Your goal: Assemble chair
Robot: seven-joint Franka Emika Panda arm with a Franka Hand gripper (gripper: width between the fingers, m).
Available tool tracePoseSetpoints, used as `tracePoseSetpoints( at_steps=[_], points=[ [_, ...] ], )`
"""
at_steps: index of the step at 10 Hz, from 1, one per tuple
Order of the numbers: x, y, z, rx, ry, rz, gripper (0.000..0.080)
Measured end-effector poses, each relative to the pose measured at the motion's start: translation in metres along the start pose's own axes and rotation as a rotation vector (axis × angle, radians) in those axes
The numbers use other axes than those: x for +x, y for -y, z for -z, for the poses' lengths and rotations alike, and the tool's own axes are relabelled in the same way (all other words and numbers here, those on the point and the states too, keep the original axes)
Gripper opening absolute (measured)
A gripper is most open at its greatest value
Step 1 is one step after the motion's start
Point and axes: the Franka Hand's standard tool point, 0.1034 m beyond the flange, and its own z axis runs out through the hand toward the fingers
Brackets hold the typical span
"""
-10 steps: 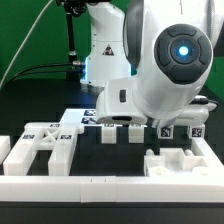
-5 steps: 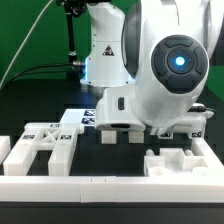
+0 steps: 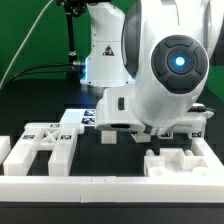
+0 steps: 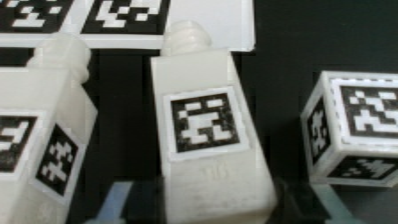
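Observation:
In the wrist view my gripper (image 4: 214, 208) is closed on a long white chair part (image 4: 210, 130) that bears a tag and has a ribbed peg at its far end. A similar long part (image 4: 39, 125) lies beside it, and a tagged cube (image 4: 356, 125) lies on the other side. In the exterior view the arm's body hides the gripper low over the row of small parts (image 3: 108, 135). The slotted frame (image 3: 45, 145) is at the exterior view's left, and a notched slab (image 3: 180, 165) is at its right.
The marker board (image 3: 85, 117) lies behind the row of parts and also shows in the wrist view (image 4: 125, 20). A long plain white border bar (image 3: 100, 186) runs along the front. More tagged cubes (image 3: 192, 131) sit at the exterior view's right.
The arm came down toward the row of small parts between one second and half a second ago. Since then it has held nearly still.

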Motion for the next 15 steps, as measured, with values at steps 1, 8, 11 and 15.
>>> tracePoseSetpoints(
  at_steps=[1, 8, 11, 15],
  points=[
    [0.000, 0.000, 0.000, 0.000, 0.000, 0.000, 0.0282],
    [-0.017, 0.006, 0.053, 0.002, -0.043, 0.015, 0.0282],
    [-0.039, 0.027, 0.101, -0.003, -0.167, 0.024, 0.0282],
    [-0.032, 0.032, 0.109, 0.014, -0.423, 0.035, 0.0282]
  ],
)
